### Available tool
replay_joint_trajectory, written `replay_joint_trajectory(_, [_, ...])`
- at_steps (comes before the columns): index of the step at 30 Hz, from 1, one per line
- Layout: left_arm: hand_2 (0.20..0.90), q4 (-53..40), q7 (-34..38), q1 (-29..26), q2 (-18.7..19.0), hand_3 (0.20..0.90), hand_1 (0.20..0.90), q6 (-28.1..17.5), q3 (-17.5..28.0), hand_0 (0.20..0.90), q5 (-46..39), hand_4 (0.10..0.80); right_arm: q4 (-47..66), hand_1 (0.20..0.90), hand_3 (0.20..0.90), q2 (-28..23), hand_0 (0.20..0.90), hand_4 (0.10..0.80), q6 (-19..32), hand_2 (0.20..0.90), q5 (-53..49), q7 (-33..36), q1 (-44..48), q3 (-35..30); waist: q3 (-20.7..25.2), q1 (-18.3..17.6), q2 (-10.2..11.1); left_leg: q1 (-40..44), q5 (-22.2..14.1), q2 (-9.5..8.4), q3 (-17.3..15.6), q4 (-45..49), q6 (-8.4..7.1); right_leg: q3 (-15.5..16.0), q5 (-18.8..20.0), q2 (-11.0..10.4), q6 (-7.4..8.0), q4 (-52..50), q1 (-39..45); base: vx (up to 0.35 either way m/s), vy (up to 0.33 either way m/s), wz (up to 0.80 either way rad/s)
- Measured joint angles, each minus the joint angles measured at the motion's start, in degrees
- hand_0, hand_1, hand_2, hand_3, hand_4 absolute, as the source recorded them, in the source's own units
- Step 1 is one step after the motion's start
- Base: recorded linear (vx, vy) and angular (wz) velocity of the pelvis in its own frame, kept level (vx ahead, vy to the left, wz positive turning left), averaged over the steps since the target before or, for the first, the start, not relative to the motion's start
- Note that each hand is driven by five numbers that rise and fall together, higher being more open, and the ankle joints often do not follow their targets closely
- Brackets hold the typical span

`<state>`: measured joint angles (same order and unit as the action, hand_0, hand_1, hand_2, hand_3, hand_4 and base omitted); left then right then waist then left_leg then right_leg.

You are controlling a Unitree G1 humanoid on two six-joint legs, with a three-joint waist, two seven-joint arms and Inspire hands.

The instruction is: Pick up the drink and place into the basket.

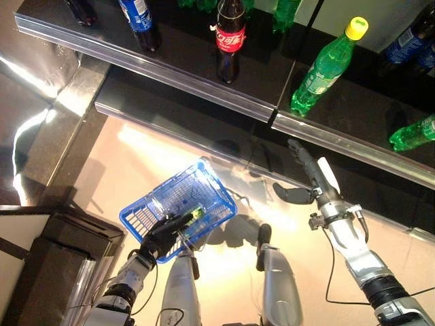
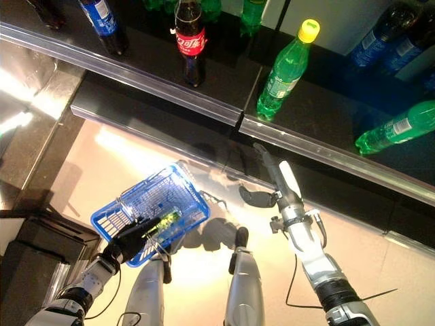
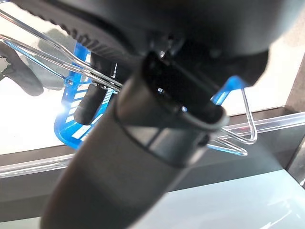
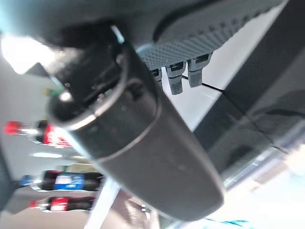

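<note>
A green bottle with a yellow cap [image 1: 326, 68] stands on the dark shelf [image 1: 353, 139], leaning a little. My right hand [image 1: 314, 183] is open and empty, its fingers straight and pointing up at the shelf's front edge, just below and left of that bottle. My left hand [image 1: 163, 236] is shut on the thin wire handles [image 3: 47, 57] of the blue basket [image 1: 139, 217] and holds it up at the lower left. A small green and yellow thing [image 1: 197, 213] shows inside the basket; I cannot tell what it is.
A red-labelled cola bottle [image 1: 230, 41] and a blue-labelled bottle [image 1: 139, 20] stand further left on the shelf. A green bottle [image 1: 414, 132] stands at the far right, with blue-labelled bottles [image 1: 408, 41] behind. A dark box [image 1: 47, 265] sits at the lower left.
</note>
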<state>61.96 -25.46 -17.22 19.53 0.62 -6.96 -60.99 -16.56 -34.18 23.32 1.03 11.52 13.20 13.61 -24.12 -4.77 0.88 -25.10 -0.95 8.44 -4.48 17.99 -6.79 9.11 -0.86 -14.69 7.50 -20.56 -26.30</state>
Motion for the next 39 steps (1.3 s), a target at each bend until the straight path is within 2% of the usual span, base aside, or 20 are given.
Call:
replay_joint_trajectory(8, [0.300,0.12,-0.07,0.22,-0.06,0.200,0.300,-0.21,0.90,0.300,0.03,0.100,4.26,0.900,0.900,0.13,0.900,0.800,3.84,0.900,-5.17,1.19,-0.15,-3.03,-0.26,-0.33,-0.09,0.24,0.02,0.10,-0.15,-0.07,-0.04,-0.03,0.16,0.16,0.02,0.38,0.32,0.013,0.001,0.00])
replay_joint_trajectory(10, [0.300,0.05,-0.12,0.21,-0.11,0.200,0.300,-0.34,1.05,0.300,0.02,0.100,4.32,0.900,0.900,0.13,0.900,0.800,4.54,0.900,-7.45,1.22,-0.26,-4.54,-1.59,-0.28,-0.08,1.46,-0.02,0.07,-0.22,-0.18,-0.06,-0.01,0.21,0.15,0.09,0.71,1.63,0.036,0.005,-0.01])
replay_joint_trajectory(17, [0.300,0.00,-0.12,0.54,-0.19,0.200,0.300,-0.39,0.95,0.300,0.07,0.100,6.64,0.900,0.900,0.12,0.900,0.800,4.69,0.900,-13.05,1.19,-0.21,-7.48,-2.34,-0.54,-0.63,2.22,-0.01,0.12,-0.68,-0.84,-0.10,-0.22,0.26,0.21,0.13,1.11,2.04,0.014,-0.003,-0.02])
replay_joint_trajectory(39, [0.300,-0.30,-0.05,0.90,-0.95,0.200,0.300,-0.98,0.84,0.300,1.28,0.100,6.06,0.900,0.900,0.14,0.900,0.800,4.60,0.900,-29.63,-3.30,7.59,-8.14,-3.75,0.05,-1.16,4.00,-0.07,0.17,-1.19,-1.09,-0.04,0.01,1.08,0.35,0.34,2.82,4.52,-0.001,-0.005,0.00])
